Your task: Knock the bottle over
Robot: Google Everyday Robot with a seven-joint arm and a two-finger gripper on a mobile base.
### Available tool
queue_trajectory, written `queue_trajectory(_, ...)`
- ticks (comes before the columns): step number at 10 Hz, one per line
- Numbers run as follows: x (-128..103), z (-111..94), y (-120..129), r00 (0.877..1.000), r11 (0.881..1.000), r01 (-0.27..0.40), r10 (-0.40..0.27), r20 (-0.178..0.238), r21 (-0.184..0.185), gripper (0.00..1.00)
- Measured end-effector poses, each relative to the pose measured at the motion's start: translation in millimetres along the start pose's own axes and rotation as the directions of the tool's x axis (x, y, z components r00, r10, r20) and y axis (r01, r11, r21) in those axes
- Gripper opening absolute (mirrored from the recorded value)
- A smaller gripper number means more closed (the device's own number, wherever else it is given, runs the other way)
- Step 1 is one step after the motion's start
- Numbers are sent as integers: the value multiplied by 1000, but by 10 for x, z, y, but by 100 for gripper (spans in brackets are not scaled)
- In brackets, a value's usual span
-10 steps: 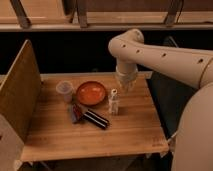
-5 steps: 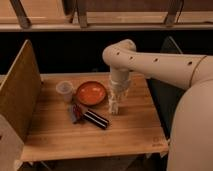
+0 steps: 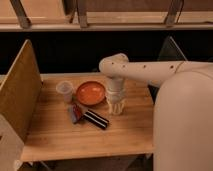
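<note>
My gripper (image 3: 116, 106) hangs down at a slight tilt from the white arm (image 3: 150, 72) over the middle of the wooden table (image 3: 60, 140). It sits right where the small clear bottle (image 3: 116, 109) stands, just right of the orange bowl. Only a pale sliver of the bottle shows at the gripper's lower end; the rest is hidden behind the gripper. The bottle appears upright.
An orange bowl (image 3: 91, 92) and a translucent plastic cup (image 3: 65, 91) stand left of the gripper. A dark striped bar (image 3: 96, 119) and a red-and-blue packet (image 3: 76, 114) lie in front of the bowl. A tall wooden panel (image 3: 20, 90) walls the table's left side. My white body (image 3: 185, 130) fills the right.
The arm has swung left and lowered, so the gripper now covers the bottle that stood in plain view a second ago. The bowl, cup and packets have not moved.
</note>
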Motion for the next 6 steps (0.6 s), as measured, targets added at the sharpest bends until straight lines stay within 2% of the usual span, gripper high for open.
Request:
queue_trajectory(2, -279, 131, -15, 999, 1000, 26, -25, -42, 18, 0)
queue_trajectory(3, -442, 158, -47, 999, 999, 37, -36, -38, 34, 0)
queue_trajectory(4, -654, 158, -99, 999, 997, 50, -50, -9, 53, 0)
queue_trajectory(6, -1072, 29, -175, 992, 992, 80, -88, 89, 94, 0)
